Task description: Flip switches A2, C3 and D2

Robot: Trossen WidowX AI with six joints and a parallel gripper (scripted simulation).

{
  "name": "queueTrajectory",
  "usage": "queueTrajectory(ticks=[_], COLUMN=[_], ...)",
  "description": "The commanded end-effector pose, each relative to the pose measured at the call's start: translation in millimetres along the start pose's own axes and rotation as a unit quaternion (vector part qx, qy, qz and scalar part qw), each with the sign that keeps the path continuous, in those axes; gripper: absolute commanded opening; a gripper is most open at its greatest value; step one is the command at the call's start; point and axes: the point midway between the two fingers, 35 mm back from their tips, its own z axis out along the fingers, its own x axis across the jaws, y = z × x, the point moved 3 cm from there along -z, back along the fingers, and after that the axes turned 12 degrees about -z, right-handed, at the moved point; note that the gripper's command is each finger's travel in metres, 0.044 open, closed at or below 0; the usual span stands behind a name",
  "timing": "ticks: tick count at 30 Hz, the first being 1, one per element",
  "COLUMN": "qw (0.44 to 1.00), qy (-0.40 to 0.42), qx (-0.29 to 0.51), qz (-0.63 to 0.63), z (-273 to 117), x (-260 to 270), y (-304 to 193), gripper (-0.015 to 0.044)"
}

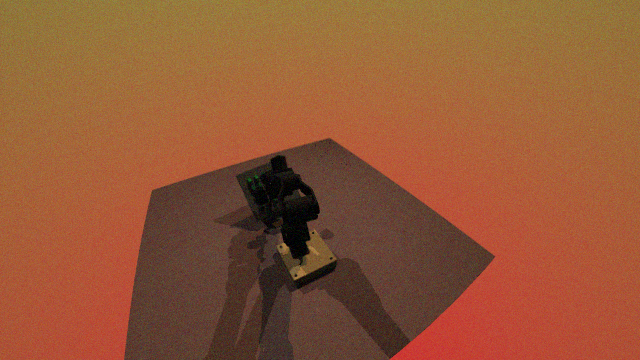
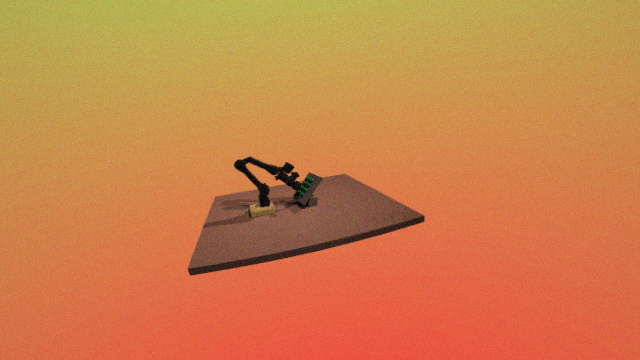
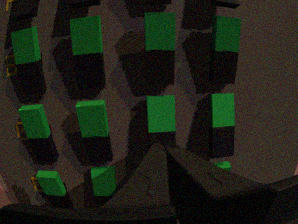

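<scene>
The tilted switch panel (image 1: 242, 178) (image 2: 316, 184) (image 3: 265, 100) stands in front of the arm. In the wrist view, rockers with green and dark halves stand in four columns. Taking the faint left labels as rows A to D downward, switch C3 (image 3: 161, 114) shows its green half just above the fingertips. Switch D2 (image 3: 103, 181) shows green left of the fingers. Row A is cut off at the top, so A2's state cannot be told. My gripper (image 3: 161, 150) is shut and empty, its tips over C3's lower dark part; contact cannot be told. The fingers hide D3.
Switches B3 (image 3: 160, 31), C2 (image 3: 93, 118) and C4 (image 3: 223, 110) stand around C3. D4 (image 3: 223, 165) barely shows beside the fingers. The arm's pale base (image 1: 318, 258) (image 2: 262, 210) sits on the brown table (image 1: 400, 250) (image 2: 350, 215). The arm covers part of the panel in the top view.
</scene>
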Motion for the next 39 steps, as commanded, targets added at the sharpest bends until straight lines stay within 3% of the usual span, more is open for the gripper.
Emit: queueTrajectory(ticks=[1, 15, 23, 39], qw=[1.000, 1.000, 1.000, 1.000], qy=[-0.001, -0.001, 0.002, 0.003], qx=[0.000, 0.000, 0.014, 0.015], qz=[0.002, 0.002, 0.001, 0.003], z=[1, 3, -60, -64], x=[0, 0, -1, 41], y=[0, 0, 3, -29], gripper=[0.0000, 0.0000, 0.0000, 0.0000])
